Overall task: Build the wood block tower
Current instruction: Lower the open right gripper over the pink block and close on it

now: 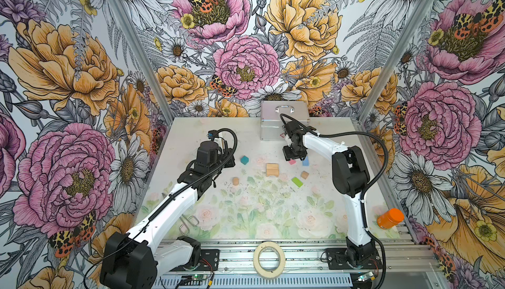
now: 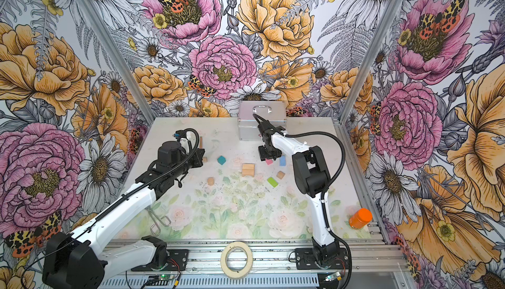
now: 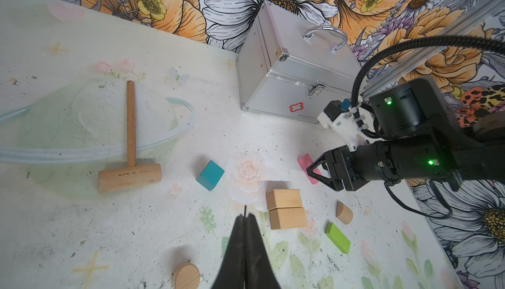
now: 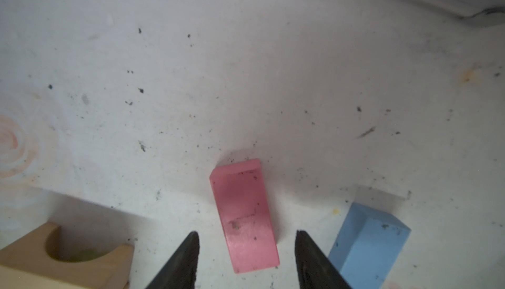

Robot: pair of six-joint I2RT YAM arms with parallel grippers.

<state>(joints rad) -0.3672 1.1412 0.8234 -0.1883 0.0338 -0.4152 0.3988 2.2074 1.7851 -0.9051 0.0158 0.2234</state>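
In both top views the right gripper (image 1: 294, 158) hung over the pink block (image 1: 292, 162), which lay flat on the table (image 1: 246, 219) beside the blue block (image 1: 305, 161). In the left wrist view the left gripper (image 3: 246, 218) was pressed together and empty, and two tan blocks (image 3: 284, 199) lay touching. In the right wrist view the right gripper's fingers were spread astride the pink block, clear of it.

Both top views: high above near edge, facing down and far, whole table (image 1: 188, 132) | left wrist: low, facing far-right | right wrist: close over pink block (image 4: 243, 214), which left wrist also sees
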